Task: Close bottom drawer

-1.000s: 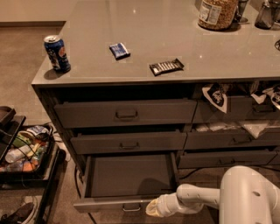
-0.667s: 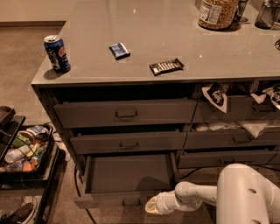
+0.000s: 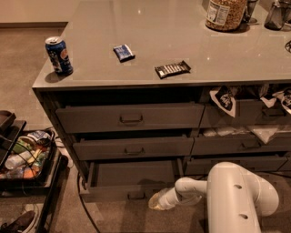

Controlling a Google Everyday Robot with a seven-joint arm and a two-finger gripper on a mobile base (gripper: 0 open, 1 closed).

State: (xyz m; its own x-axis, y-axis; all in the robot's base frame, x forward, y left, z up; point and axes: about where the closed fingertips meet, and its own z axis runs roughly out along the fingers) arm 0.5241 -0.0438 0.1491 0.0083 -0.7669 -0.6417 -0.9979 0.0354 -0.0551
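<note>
The bottom drawer stands partly open at 6 o'clock in the view, its bare inside showing. The end effector sits low at the drawer front, at 3 o'clock of the small handle. It grips nothing, but whether it is open or closed, I cannot tell. A good push is level and square, close to the handle, so the drawer does not skew. The desk carries one soda can, one blue packet, one chocolate bar and one jar.
</note>
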